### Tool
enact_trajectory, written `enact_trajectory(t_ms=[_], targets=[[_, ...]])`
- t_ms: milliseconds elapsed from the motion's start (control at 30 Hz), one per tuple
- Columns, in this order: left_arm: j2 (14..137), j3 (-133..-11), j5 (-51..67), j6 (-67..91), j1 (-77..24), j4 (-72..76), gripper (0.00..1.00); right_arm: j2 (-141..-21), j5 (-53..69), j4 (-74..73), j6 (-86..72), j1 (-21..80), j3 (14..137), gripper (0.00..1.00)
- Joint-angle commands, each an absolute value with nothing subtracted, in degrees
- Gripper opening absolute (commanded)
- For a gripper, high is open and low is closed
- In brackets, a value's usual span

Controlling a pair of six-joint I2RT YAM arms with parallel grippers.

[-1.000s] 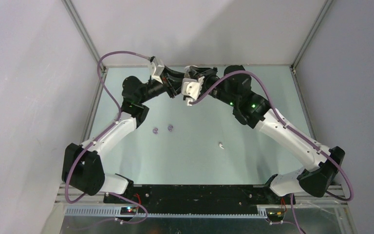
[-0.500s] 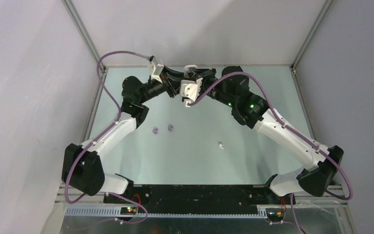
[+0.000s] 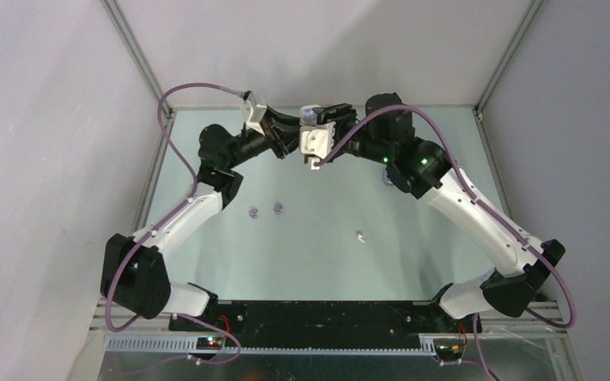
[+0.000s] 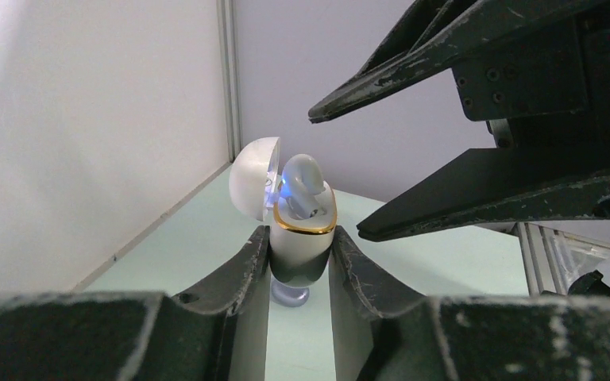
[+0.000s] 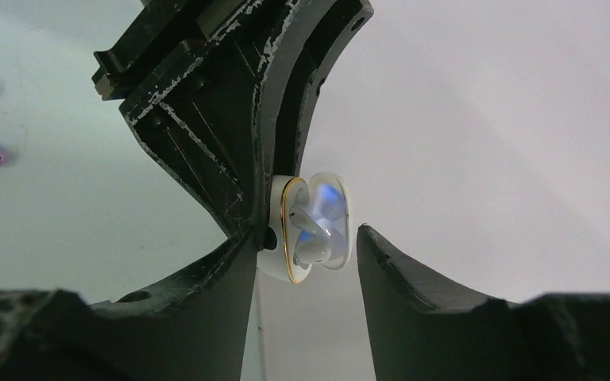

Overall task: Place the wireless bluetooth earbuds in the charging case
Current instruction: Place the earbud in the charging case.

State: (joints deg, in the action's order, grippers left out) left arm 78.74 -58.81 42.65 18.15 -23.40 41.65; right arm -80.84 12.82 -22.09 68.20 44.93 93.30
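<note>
Currently left gripper (image 4: 302,266) clamps case (image 4: 300,242); right gripper (image 5: 303,236) open, empty; earbud (image 4: 303,181) sits proud, finger brush could dislodge it.

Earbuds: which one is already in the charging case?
The white earbud sitting in the open charging case, lit blue. The other white earbud and both purple earbuds lie loose on the table.

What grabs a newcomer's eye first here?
A white, gold-rimmed egg-shaped charging case, lid open, glowing blue around a white earbud, is clamped in the left end effector near the back wall. The open right end effector straddles it; two purple rounded earbuds lie on the table's left.
</note>
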Motion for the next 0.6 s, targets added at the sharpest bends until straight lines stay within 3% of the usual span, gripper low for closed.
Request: enact_trajectory(t_ms=[0,400,567], targets=[[77.3,-59.0,42.3,18.8,-23.6,45.8,0.00,-82.6,17.8,-30.6,62.4,43.1,100.4,0.55],[77.4,-58.4,43.1,19.6,-23.6,45.7,0.00,-83.0,20.3,-30.3,54.5,41.9,103.6,0.58],[77.3,-58.3,43.2,18.7,-23.6,45.1,0.00,-82.3,24.1,-30.7,39.6,38.3,107.0,0.55]])
